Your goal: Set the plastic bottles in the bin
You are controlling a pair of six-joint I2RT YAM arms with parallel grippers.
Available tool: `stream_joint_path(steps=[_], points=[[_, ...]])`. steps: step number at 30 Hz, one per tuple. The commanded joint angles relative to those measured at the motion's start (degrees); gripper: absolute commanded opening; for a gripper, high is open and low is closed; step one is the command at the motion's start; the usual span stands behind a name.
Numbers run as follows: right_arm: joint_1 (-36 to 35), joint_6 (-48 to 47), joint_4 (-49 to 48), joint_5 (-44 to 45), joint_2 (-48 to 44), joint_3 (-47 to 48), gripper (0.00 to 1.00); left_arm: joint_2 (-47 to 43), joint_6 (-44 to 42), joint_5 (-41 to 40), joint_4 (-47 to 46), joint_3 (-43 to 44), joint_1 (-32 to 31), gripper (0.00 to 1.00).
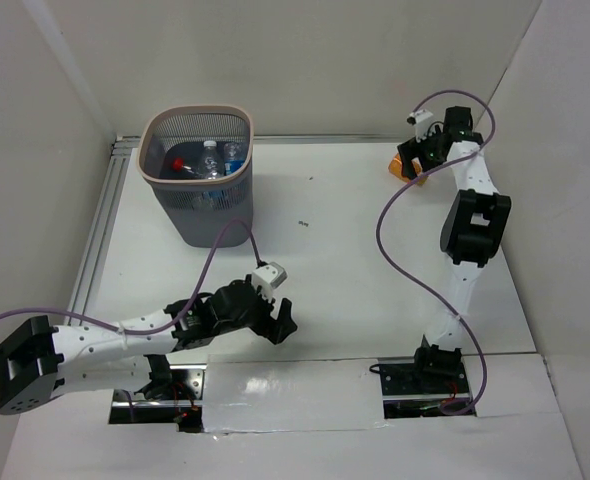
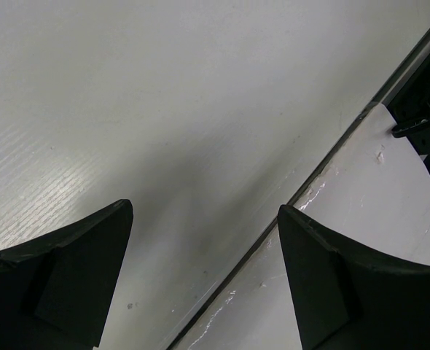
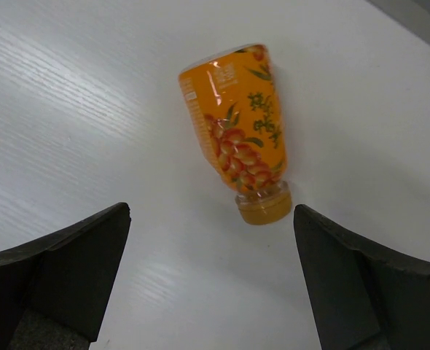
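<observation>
The wire-mesh bin [image 1: 203,218] stands at the back left. Clear bottles lie inside it, one with a red cap [image 1: 178,160], one with a white cap [image 1: 211,148] and one with a blue label [image 1: 232,156]. An orange-labelled plastic bottle [image 3: 235,120] with an orange cap [image 3: 264,208] lies on its side at the back right [image 1: 397,167]. My right gripper [image 3: 211,213] hovers open just above it [image 1: 413,160], with the cap between the fingertips' line and the camera's far side. My left gripper [image 2: 206,210] is open and empty, low over the table's front [image 1: 277,322].
A metal rail [image 1: 103,225] runs along the table's left edge. White walls close in the left, back and right. A dark seam [image 2: 288,204] marks the front plate [image 1: 295,385] by the arm bases. Purple cables loop over both arms.
</observation>
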State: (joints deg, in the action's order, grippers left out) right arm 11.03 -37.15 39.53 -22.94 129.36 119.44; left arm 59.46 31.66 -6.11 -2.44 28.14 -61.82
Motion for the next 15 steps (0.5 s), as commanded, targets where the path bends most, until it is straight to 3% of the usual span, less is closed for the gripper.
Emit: stream_joint_path(steps=[1,15], points=[[-2.0,-2.2,0.1,1.1,2.5,0.3,1.00,0.2,-0.8,0.3,-1.1,2.8,-0.3,0.93],[-3.6,-5.3,-3.1,7.9,10.7,3.2,1.00,2.4,1.0,-0.2,1.2,5.3,-0.3,0.93]])
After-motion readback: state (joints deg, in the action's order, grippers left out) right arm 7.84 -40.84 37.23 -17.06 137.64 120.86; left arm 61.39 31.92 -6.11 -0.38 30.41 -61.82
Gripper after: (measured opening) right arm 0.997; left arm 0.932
